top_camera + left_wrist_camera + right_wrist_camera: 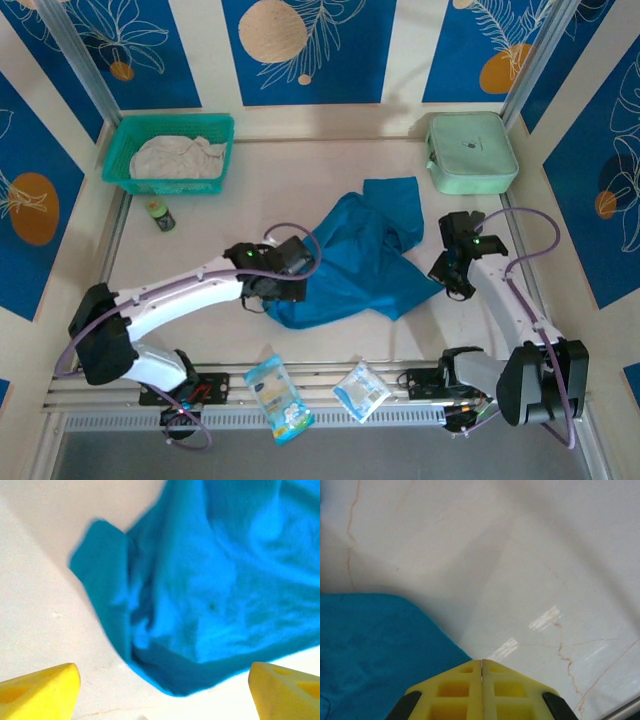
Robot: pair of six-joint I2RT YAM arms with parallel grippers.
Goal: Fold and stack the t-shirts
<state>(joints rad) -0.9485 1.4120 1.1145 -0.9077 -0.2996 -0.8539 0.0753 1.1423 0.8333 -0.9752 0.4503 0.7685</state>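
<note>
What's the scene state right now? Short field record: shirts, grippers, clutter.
blue t-shirt: crumpled mid-table, unfolded
off-white t-shirt: bunched in the teal basket, far left
left gripper: open, at the blue shirt's left edge, holding nothing
right gripper: shut, holding the blue shirt's right corner
clutter: mint-green case far right; small bottle by the basket; a packet and a second packet at the near edge
task status: nothing folded or stacked yet
</note>
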